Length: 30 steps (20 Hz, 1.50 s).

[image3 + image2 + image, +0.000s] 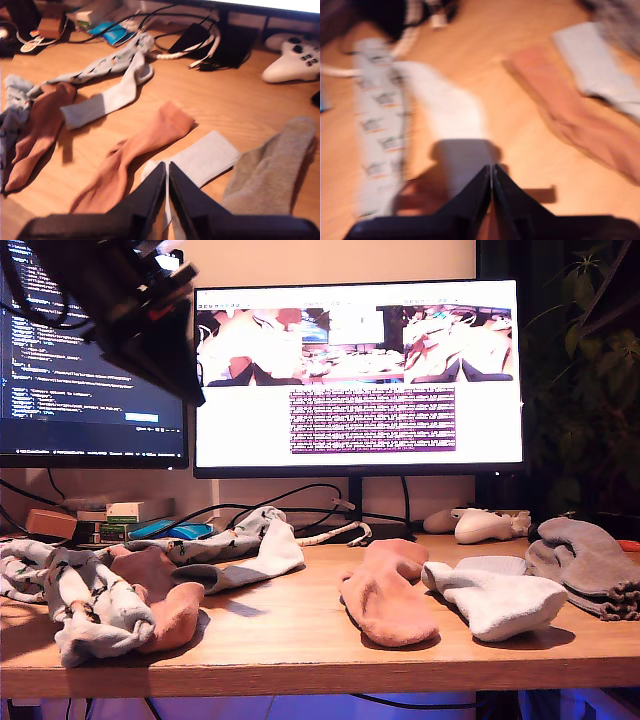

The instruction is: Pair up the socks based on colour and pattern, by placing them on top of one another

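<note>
Hovering with jaws pressed together and empty, the first gripper hung above a pale plain sock beside a printed sock. The second gripper, also closed and empty, hung over a soft salmon sock and a ribbed white sock. A grey sock lay adjacent on the wooden desk, before a lit monitor.

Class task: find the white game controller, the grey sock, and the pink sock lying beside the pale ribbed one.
white game controller (485,527): exterior view, its rounded body.
grey sock (585,552): exterior view, middle of its upper surface.
pink sock (385,604): exterior view, its wider near end.
</note>
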Motion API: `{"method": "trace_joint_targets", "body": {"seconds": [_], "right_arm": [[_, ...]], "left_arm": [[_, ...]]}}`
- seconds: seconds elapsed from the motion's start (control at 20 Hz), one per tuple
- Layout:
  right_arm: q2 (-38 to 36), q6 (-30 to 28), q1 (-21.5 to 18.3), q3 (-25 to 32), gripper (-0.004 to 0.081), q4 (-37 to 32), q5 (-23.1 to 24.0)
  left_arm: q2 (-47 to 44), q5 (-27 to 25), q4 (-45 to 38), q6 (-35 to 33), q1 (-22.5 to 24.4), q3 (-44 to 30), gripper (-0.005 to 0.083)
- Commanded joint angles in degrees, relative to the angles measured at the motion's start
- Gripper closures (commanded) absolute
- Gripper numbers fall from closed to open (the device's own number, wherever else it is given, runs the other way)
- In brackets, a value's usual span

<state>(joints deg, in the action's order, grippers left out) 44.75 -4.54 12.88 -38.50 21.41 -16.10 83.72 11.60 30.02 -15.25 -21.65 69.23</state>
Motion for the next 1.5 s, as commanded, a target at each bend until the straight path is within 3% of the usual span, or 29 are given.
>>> {"method": "trace_joint_targets", "body": {"seconds": [0.0, 0.15, 0.4, 0.55, 0.6, 0.65, 0.7, 0.8, 0.95, 1.35, 1.45], "right_arm": [[1.1, 0.0, 0.3, 1.2, 0.0783, -0.6, -0.5], [2.1, 0.0, 1.0, 1.2, 0.0783, -0.8, -1.5], [3.4, -0.1, 1.9, 1.2, 0.0783, -1.0, -1.5], [4.5, 0.0, 2.1, 1.2, 0.0783, -1.2, -1.6], [4.9, 0.0, 2.1, 1.2, 0.0783, -1.4, -1.6], [5.0, 0.0, 2.1, 1.2, 0.0783, -1.4, -1.6], [5.0, 0.0, 2.1, 1.2, 0.0783, -1.4, -1.6], [5.0, 0.0, 2.1, 1.2, 0.0783, -1.6, -1.6], [5.0, 0.0, 2.1, 1.2, 0.0783, -1.8, -1.9], [5.0, 0.0, 2.1, 1.2, 0.0783, -1.8, -2.0], [5.0, 0.0, 2.1, 1.2, 0.0783, -1.8, -2.0]], "left_arm": [[3.1, -0.7, -1.4, -1.5, 2.5, -0.6, 0.0795], [7.1, -0.5, -2.5, -4.8, 5.7, -0.6, 0.0687], [13.2, 3.3, -8.7, -5.1, 5.4, 1.3, 0.0637], [16.4, 3.5, -7.6, -14.5, 3.8, 1.6, 0.0537], [17.0, 3.6, -5.7, -24.4, 3.3, 1.7, 0.0515], [17.1, 3.5, -3.7, -24.4, 2.8, 1.6, 0.049], [17.2, 3.6, -1.8, -33.8, 2.2, 1.6, 0.046], [17.6, 3.3, 1.1, -45.1, 1.5, 1.6, 0.0392], [17.8, 3.5, 2.6, -50.1, 0.7, 1.6, 0.0253], [23.3, -1.2, -2.8, -60.3, -1.8, 1.6, 0.0262], [24.3, -2.2, -5.0, -60.3, -2.1, 1.6, 0.032]]}}
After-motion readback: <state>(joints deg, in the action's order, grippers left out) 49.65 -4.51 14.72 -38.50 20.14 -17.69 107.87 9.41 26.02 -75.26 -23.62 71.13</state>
